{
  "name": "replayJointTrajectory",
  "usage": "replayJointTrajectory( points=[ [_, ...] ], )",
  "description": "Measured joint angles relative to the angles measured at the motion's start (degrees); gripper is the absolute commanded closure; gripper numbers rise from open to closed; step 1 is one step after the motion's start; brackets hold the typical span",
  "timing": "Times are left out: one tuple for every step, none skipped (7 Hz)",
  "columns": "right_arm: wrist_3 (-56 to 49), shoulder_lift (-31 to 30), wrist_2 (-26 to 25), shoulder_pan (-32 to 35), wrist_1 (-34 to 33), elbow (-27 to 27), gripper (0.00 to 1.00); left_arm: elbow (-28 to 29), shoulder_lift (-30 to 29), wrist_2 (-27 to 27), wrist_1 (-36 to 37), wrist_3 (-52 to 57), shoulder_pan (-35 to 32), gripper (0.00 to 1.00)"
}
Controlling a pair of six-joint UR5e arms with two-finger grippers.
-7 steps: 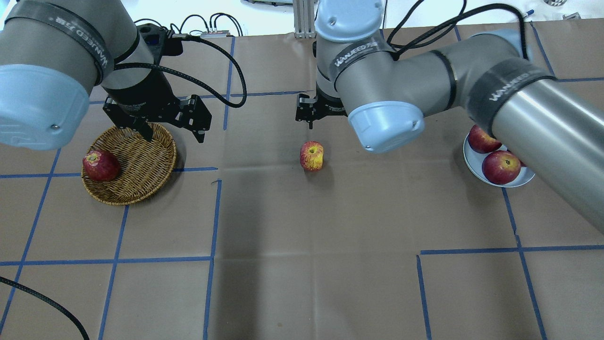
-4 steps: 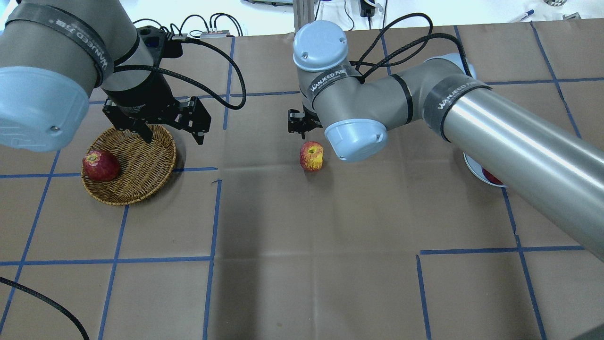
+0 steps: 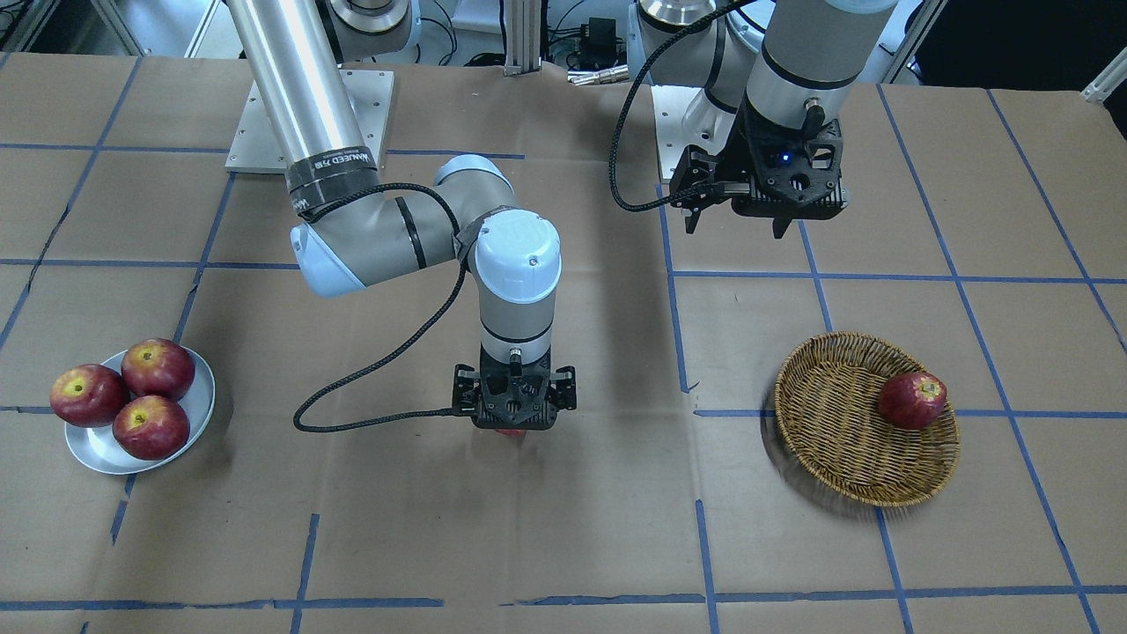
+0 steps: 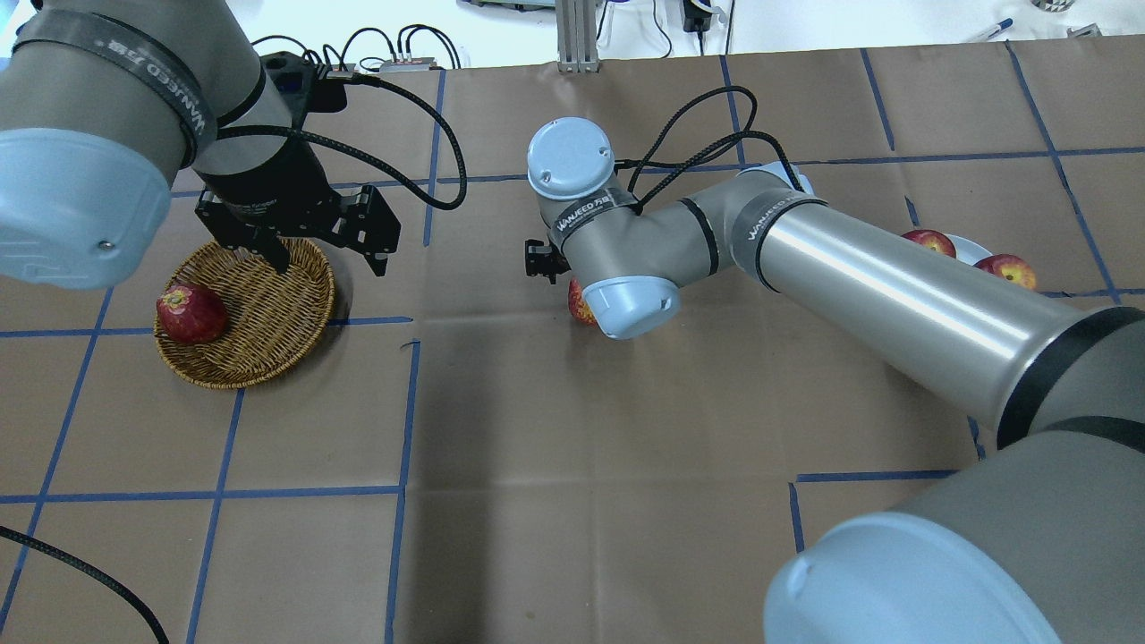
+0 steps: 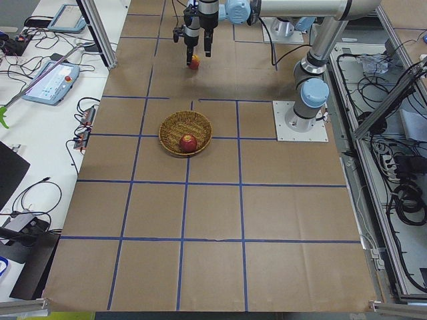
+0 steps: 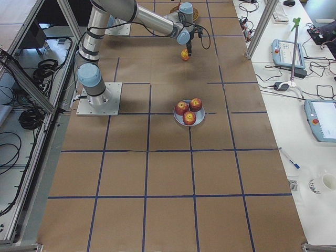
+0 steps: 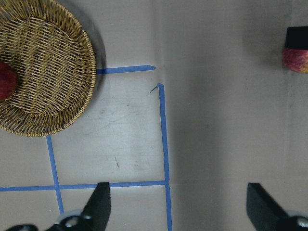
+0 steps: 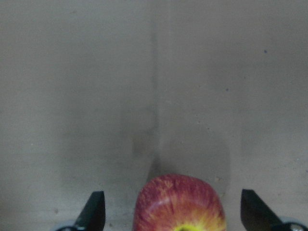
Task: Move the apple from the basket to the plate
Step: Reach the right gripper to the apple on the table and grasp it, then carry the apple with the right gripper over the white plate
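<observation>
The apple (image 8: pixel 179 204), light red with a yellow top, sits on the table paper at mid-table, outside the basket; it also shows in the overhead view (image 4: pixel 579 305). My right gripper (image 8: pixel 173 216) is open, its fingers standing either side of the apple without closing on it; from the front (image 3: pixel 513 418) it hides most of the fruit. The wicker basket (image 4: pixel 268 313) holds one dark red apple (image 4: pixel 190 313). My left gripper (image 4: pixel 329 258) is open and empty, high over bare table beside the basket. The grey plate (image 3: pixel 95 454) holds three darker apples.
Blue tape lines cross the brown paper on the table. A black cable (image 3: pixel 379 361) loops from the right arm to the side of the gripper. The right arm's long link (image 4: pixel 894 295) hides most of the plate (image 4: pixel 971 242) from overhead.
My right arm has swung in and come down over the apple, so the open gripper now straddles it. The left arm and the basket have not moved.
</observation>
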Motion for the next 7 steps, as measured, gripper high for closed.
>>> replayJointTrajectory(
  points=[
    [-0.06, 0.44, -0.01, 0.18, -0.27, 0.66, 0.45, -0.04, 0.00, 0.00, -0.02, 0.00, 0.00, 0.01],
    [-0.20, 0.53, 0.04, 0.17, -0.38, 1.54, 0.62, -0.05, 0.00, 0.00, -0.06, 0.00, 0.00, 0.01],
    [-0.38, 0.36, 0.05, 0.06, -0.42, 1.94, 0.68, -0.06, 0.00, 0.00, -0.08, 0.00, 0.00, 0.01],
    [-0.46, 0.09, 0.02, -0.09, -0.43, 1.99, 0.68, -0.07, 0.00, 0.00, -0.08, 0.00, 0.00, 0.01],
    [-0.52, -0.51, 0.04, -0.32, -0.33, 1.71, 0.68, -0.07, 0.00, 0.00, -0.09, 0.00, 0.00, 0.01],
    [-0.63, -2.26, 0.09, -0.80, 0.79, 1.19, 0.68, -0.07, 0.00, 0.00, -0.09, 0.00, 0.00, 0.01],
    [-1.11, -5.44, 0.20, -1.97, 3.91, 0.94, 0.68, -0.07, 0.00, 0.00, -0.09, 0.00, 0.00, 0.01]
  ],
)
